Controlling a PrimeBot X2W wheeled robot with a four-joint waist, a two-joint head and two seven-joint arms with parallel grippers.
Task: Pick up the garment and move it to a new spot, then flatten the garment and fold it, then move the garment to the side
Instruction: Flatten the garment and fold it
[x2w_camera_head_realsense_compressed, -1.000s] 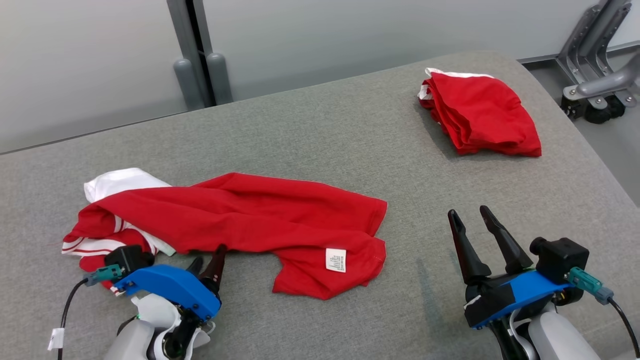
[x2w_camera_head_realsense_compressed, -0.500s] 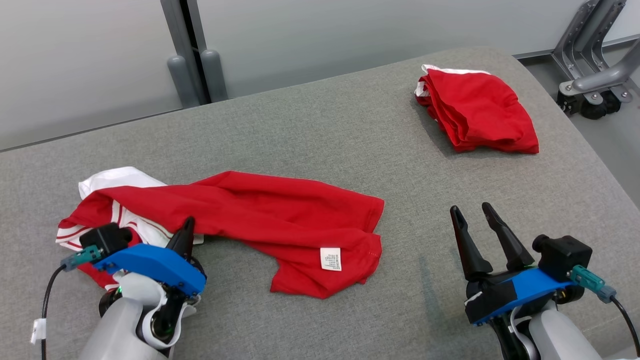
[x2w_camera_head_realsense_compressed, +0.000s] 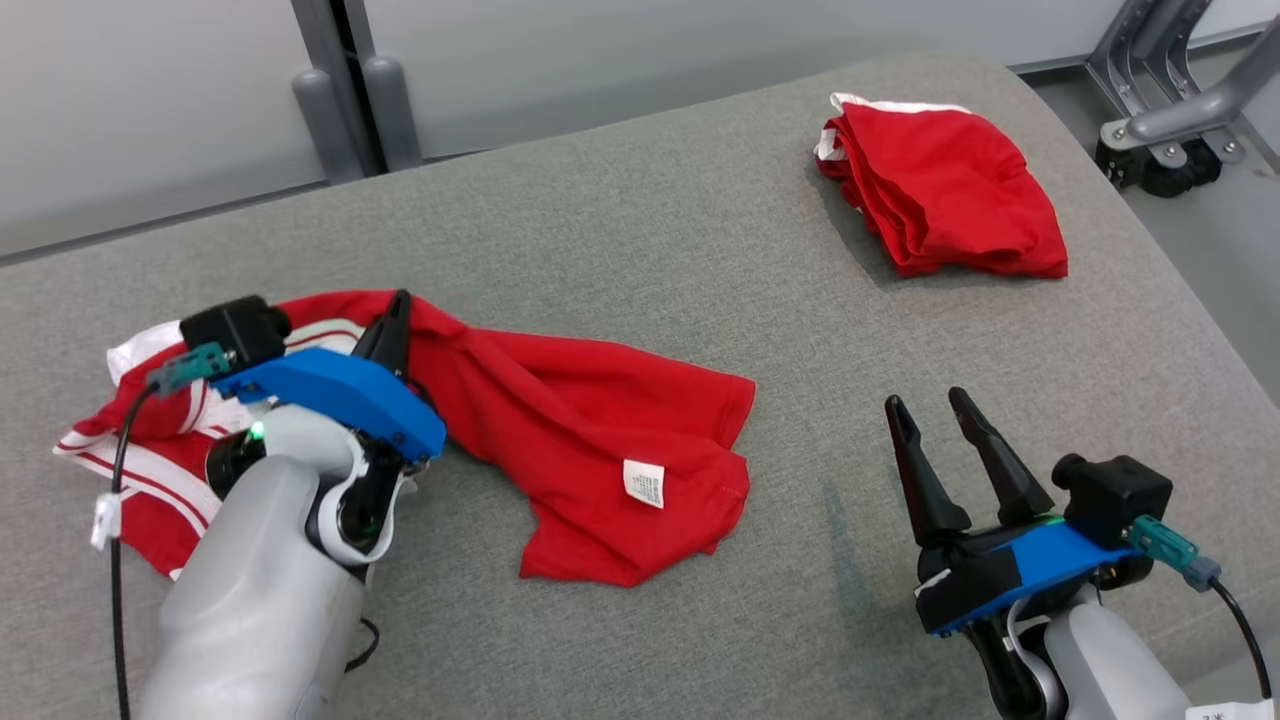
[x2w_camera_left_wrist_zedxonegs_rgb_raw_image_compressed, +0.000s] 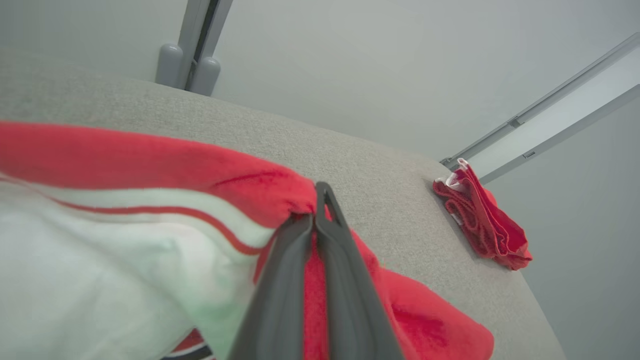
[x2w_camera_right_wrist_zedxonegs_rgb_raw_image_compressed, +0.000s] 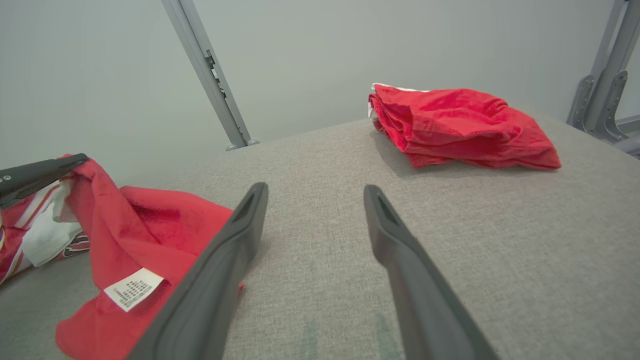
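1. On the grey counter, toward 9 o'clock in the head view, the red garment lies crumpled. Its white, red-striped part is at the 9 o'clock end and its plain red body trails toward 4 o'clock.
2. The left pincer points to 12 o'clock, its 2 dark fingers clamped together on a red fold of the garment beside the striped part.
3. In the left wrist view the left pincer has red cloth of the garment nipped between its tips.
4. In the right wrist view that fold of the garment stands raised at the left pincer, while the rest lies on the counter.
5. A white label faces up near the garment's 5 o'clock edge.
6. The right pincer sits at 5 o'clock, fingers apart and holding nothing, over bare counter near the garment but not touching it.
7. A folded red bundle rests at 1 o'clock, well apart from both pincers.
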